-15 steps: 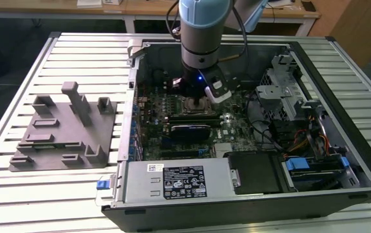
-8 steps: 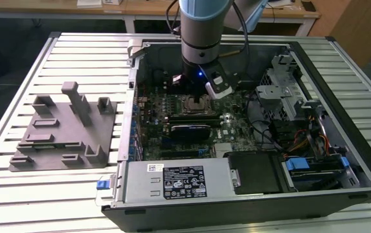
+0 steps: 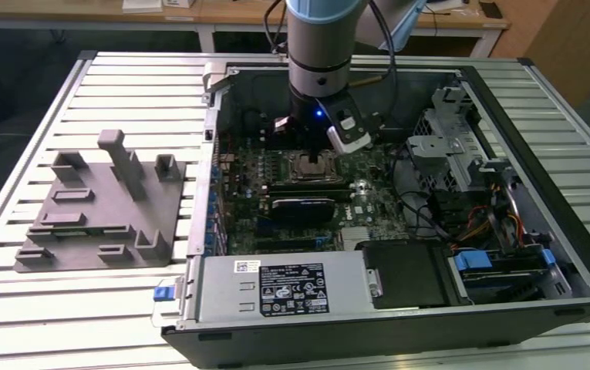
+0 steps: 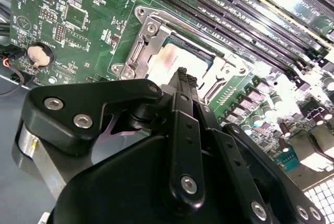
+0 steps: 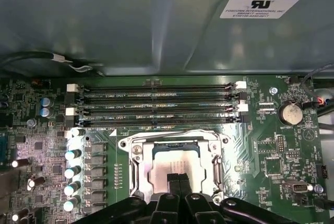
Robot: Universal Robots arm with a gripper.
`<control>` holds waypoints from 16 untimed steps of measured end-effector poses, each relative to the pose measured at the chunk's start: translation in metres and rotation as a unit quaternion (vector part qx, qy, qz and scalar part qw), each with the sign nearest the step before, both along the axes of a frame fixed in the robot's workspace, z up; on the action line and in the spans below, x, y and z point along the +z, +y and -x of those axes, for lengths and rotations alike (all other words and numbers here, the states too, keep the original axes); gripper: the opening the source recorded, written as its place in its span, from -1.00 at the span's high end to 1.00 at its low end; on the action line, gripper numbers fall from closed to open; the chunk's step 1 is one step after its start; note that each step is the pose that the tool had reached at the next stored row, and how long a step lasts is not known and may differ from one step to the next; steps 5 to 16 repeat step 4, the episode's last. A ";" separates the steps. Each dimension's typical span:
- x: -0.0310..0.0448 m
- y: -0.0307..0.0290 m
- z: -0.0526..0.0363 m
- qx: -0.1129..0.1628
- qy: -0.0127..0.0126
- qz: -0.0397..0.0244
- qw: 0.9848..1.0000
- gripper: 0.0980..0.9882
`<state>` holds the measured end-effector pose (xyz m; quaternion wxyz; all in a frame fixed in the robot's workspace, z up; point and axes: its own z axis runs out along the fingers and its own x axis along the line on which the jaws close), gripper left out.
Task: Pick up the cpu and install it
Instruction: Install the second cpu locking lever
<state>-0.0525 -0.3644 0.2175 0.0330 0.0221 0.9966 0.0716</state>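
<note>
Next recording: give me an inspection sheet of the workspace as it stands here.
Surface: slatted metal table.
Job's things: cpu lying in the motherboard socket, retention frame open.
Clutter: grey plastic fixture block beside the open computer case.
Grippers: hand over the cpu, fingertips together.
Cables: bundle at the exterior view's right of the case.
Surroundings: wooden desks behind.

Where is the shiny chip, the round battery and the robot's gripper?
cpu [image 5: 169, 166]: first wrist view, on its pale silver top, inside the metal socket frame.
round battery [image 5: 290, 113]: first wrist view, on the middle of its silver face.
gripper [image 5: 179, 181]: first wrist view, between the black fingertips, right over the chip.
</note>
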 end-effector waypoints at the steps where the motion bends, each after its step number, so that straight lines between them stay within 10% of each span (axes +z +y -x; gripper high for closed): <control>1: 0.0000 0.0000 0.0000 0.000 0.000 0.000 1.000 0.98; 16: 0.0000 0.0000 0.0000 0.000 0.000 0.000 1.000 0.98</control>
